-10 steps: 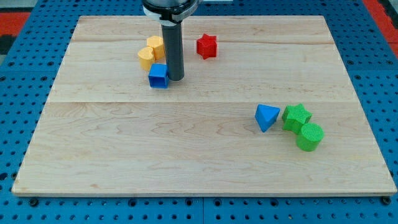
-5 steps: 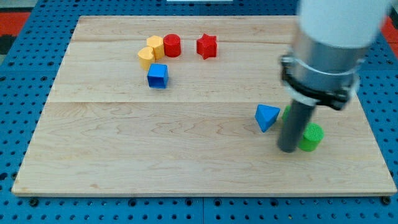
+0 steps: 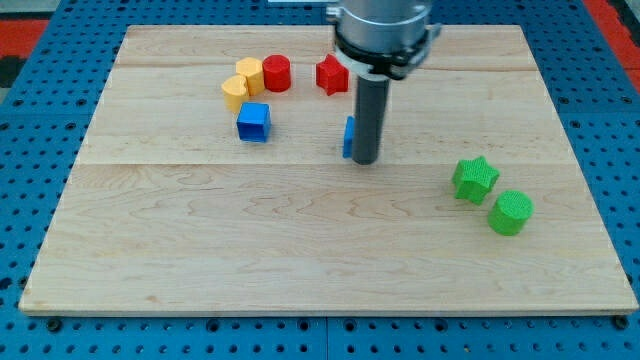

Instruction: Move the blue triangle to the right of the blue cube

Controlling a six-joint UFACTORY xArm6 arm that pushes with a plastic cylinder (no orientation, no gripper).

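Observation:
The blue cube (image 3: 253, 122) sits on the wooden board at the upper left, below the yellow blocks. The blue triangle (image 3: 348, 137) is at the upper middle, mostly hidden behind my rod; only a thin blue edge shows on the rod's left side. My tip (image 3: 366, 160) rests on the board touching the triangle's right side. The triangle lies to the right of the cube, about a hundred pixels away.
Two yellow blocks (image 3: 242, 83), a red cylinder (image 3: 277, 73) and a red star (image 3: 331, 73) stand near the view's top. A green star (image 3: 475, 179) and a green cylinder (image 3: 510, 212) sit at the right. The board's front edge (image 3: 330, 310) runs along the bottom.
My rod has swung from the right side to the upper middle. The blue triangle has moved up and left with it, away from the green blocks. The green cylinder has shifted slightly right.

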